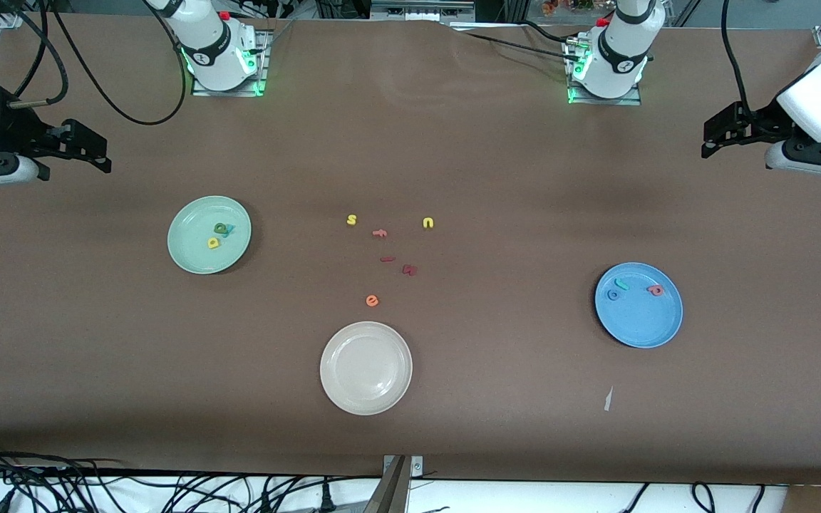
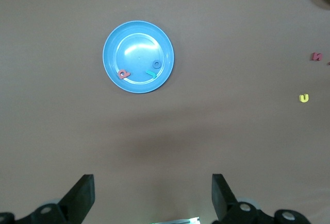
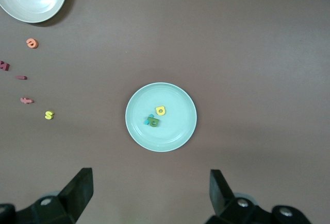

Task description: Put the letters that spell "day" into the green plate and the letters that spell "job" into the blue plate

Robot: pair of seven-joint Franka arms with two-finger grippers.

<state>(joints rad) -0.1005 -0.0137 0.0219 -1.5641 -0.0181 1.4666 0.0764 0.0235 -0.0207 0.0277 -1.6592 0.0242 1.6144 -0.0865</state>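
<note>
The green plate [image 1: 193, 249] [image 3: 175, 128] lies toward the right arm's end of the table. In it are the yellow d [image 1: 213, 243] [image 3: 161, 110], the dark green a [image 1: 221, 229] [image 3: 153, 122] and the teal y [image 1: 230, 229], close together. The blue plate [image 1: 644, 322] [image 2: 135, 41] lies toward the left arm's end and holds the pink-red b [image 1: 656, 290] [image 2: 123, 73], the teal j [image 1: 621, 284] [image 2: 151, 73] and the blue o [image 1: 613, 294] [image 2: 157, 64]. My right gripper [image 1: 102, 153] [image 3: 151, 190] hangs open and empty above bare table beside the green plate. Over bare table beside the blue plate, my left gripper [image 1: 708, 140] [image 2: 153, 193] is also open and empty.
A cream-white plate [image 1: 365, 388] sits nearest the front camera, mid-table. Loose letters lie between the plates: yellow s [image 1: 351, 220], pink f [image 1: 380, 232], yellow u [image 1: 428, 223], two dark red pieces [image 1: 410, 269], orange e [image 1: 372, 301]. A white scrap [image 1: 608, 399] lies near the blue plate.
</note>
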